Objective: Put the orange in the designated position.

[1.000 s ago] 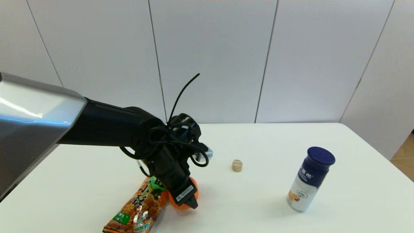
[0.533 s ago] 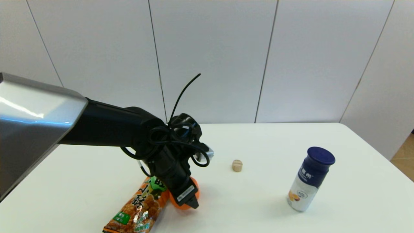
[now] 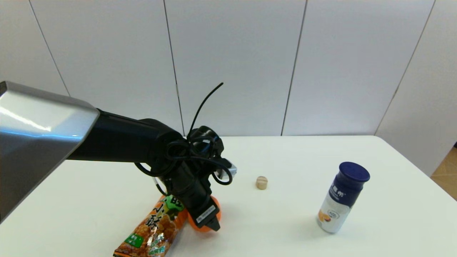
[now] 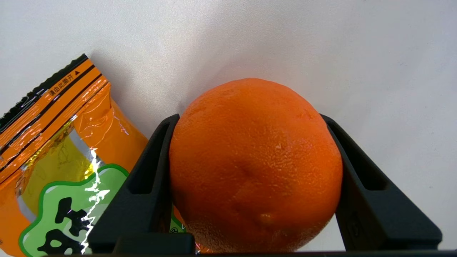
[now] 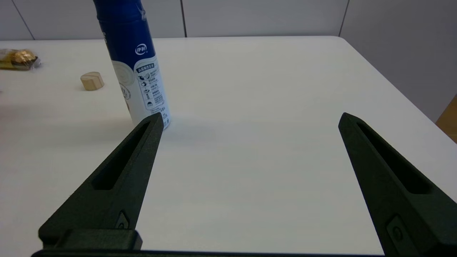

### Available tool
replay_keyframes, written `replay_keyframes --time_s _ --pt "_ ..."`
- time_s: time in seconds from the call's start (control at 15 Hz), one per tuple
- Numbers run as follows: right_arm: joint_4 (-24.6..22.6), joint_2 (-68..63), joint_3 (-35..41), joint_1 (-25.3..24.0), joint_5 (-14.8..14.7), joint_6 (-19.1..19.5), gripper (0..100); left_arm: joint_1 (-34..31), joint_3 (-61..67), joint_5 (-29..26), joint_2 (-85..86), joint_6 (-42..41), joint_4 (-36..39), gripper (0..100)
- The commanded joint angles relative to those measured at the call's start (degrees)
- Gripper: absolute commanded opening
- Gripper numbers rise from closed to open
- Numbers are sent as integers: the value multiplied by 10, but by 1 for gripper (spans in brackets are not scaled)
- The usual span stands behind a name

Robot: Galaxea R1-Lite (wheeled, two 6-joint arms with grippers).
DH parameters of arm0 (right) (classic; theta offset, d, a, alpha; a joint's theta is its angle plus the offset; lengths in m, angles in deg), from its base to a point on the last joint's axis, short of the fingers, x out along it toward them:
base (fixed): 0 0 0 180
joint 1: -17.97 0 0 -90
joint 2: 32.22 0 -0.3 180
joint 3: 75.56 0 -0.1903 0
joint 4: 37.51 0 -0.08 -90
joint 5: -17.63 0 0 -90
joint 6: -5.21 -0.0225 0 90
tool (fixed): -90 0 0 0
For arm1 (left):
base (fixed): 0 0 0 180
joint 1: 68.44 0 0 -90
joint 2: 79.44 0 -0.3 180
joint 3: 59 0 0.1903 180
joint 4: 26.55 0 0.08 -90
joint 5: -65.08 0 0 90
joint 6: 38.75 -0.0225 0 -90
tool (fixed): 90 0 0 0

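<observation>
The orange (image 4: 255, 164) sits at the near-left part of the white desk (image 3: 285, 221), clamped between the two black fingers (image 4: 150, 178) of the left pincer (image 3: 209, 223); both fingers press against its sides, so the pincer is closed on the fruit. Whether the fruit rests on the desk or is raised just clear of it cannot be told. Just beside the orange, on the robot's left, lies an orange snack bag (image 3: 153, 228) with a green label; its sealed end is unopened, and fried pieces show through the wrapper. One finger lies just beside or against the bag.

Further right on the desk stands a small round wooden block (image 3: 261, 182), apart from the fruit. Well beyond it stands a bottle (image 3: 341, 198) with a dark blue cap, upright and capped; its contents are not visible.

The right pincer (image 5: 250, 121) is held raised over the desk's right side, near the bottle, fingers spread wide and gripping nothing.
</observation>
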Motion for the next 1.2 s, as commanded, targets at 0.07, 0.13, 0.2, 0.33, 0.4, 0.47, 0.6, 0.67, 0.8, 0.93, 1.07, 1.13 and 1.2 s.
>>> replay_keyframes --time_s 0.07,0.13,0.2,0.33,0.4,0.47,0.6,0.67,0.8,0.93,1.07,1.13,1.2 --pt "0 -1 0 0 0 0 100 1 0 0 -3 -1 -3 0" --pt "0 -1 0 0 0 0 100 2 0 0 -3 0 -2 100" --pt "0 -1 0 0 0 0 100 2 -1 0 -3 0 -2 100" --pt "0 -1 0 0 0 0 100 2 -1 0 -3 0 -3 100" --pt "0 -1 0 0 0 0 100 2 -1 0 -3 0 -3 100" --pt "0 -1 0 0 0 0 100 3 -1 0 -3 0 -3 100" --pt "0 -1 0 0 0 0 100 3 -1 0 -3 0 -2 100" --pt "0 -1 0 0 0 0 100 3 -2 0 -2 0 -1 100" --pt "0 -1 0 0 0 0 100 3 -10 0 2 0 -2 100" --pt "0 -1 0 0 0 0 100 4 -21 0 14 0 -1 100" --pt "0 -1 0 0 0 0 100 5 -28 0 32 0 -1 100" --pt "0 -1 0 0 0 0 100 5 -29 0 42 3 0 100" --pt "0 -1 0 0 0 0 100 5 -35 0 52 4 -2 100"
